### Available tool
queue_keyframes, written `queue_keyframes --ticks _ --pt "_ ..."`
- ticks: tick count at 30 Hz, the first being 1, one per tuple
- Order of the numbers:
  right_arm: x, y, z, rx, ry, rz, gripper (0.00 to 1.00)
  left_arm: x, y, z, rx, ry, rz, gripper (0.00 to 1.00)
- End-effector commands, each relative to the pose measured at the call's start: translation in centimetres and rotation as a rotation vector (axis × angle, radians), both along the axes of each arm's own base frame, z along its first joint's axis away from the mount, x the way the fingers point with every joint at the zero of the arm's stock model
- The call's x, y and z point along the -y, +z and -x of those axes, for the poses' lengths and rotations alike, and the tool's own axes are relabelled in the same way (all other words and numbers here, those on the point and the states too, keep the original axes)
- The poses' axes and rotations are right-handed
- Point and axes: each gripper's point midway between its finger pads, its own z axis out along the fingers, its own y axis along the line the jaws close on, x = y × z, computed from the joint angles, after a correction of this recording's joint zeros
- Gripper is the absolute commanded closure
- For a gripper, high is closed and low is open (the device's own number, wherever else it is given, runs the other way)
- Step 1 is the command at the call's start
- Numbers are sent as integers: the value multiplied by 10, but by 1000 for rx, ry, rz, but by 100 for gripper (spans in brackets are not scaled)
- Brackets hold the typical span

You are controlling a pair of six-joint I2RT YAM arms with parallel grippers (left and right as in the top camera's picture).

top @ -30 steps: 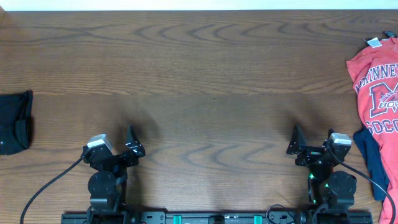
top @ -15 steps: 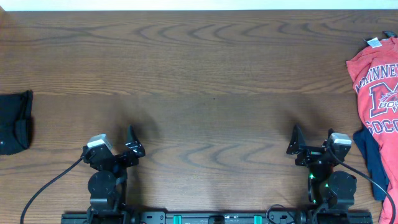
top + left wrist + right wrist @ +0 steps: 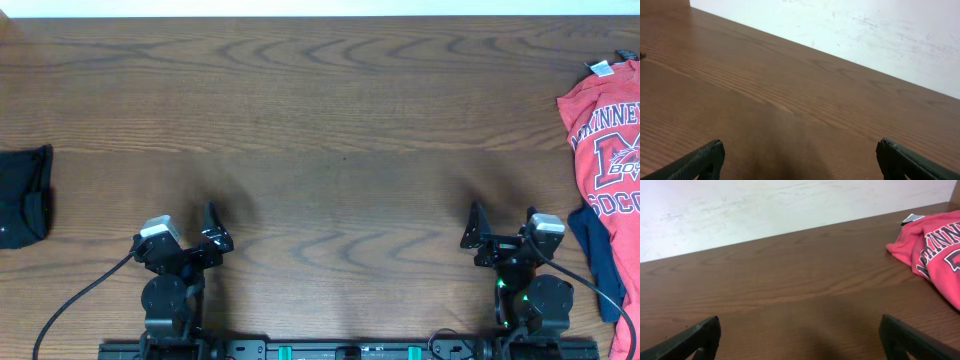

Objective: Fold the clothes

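Overhead: the left claw (image 3: 183, 238) and the right claw (image 3: 510, 238) stand released, holding nothing. The coral-red T-shirt (image 3: 605, 130) lies crumpled well to the right of the right claw.

Left wrist: only bare surface (image 3: 790, 90) ahead.

Right wrist: the T-shirt is ahead and to the right. I judge the right claw should pinch one edge and drag it to the middle before folding.

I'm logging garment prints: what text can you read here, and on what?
"MINNE": arched across the red T-shirt, cut off at the frame edge.
"M": large letter below it.
Lower arc on the chest: perhaps "SOCC", too blurred to be sure.
Print on the neck label: too small to read.
No text shows on the navy shirt or the black garment.
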Motion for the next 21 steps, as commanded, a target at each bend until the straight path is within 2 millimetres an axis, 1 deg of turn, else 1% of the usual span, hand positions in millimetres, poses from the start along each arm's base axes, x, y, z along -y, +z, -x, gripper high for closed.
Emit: queue_keyframes --ticks 1,3,7,9,10,12,14,16,19,21 --pt "-7 -1 0 0 35 -17 1 -4 -12 0 -23 23 -3 2" --pt "-10 -1 0 0 53 -21 1 -4 -7 -1 -2 22 -1 2" --pt "-20 -1 1 -2 115 -30 1 -2 -7 -1 -4 14 7 2" --pt "-26 1 2 -11 145 -36 1 -2 -3 -1 2 13 7 2" --pt "-26 3 3 -12 147 -37 1 -2 2 -1 12 12 8 2" --pt "-26 13 4 -12 146 -30 1 1 22 -3 56 -6 13 2" --pt "-26 30 5 -15 153 10 1 2 44 -5 103 -14 15 2" --pt "-26 45 5 -54 160 42 1 3 64 -9 111 -15 15 2" --pt "-25 56 -1 -152 162 37 1 7 77 -18 67 -37 15 2" --pt "-25 62 -10 -229 161 21 1 14 84 -28 23 -75 21 2"
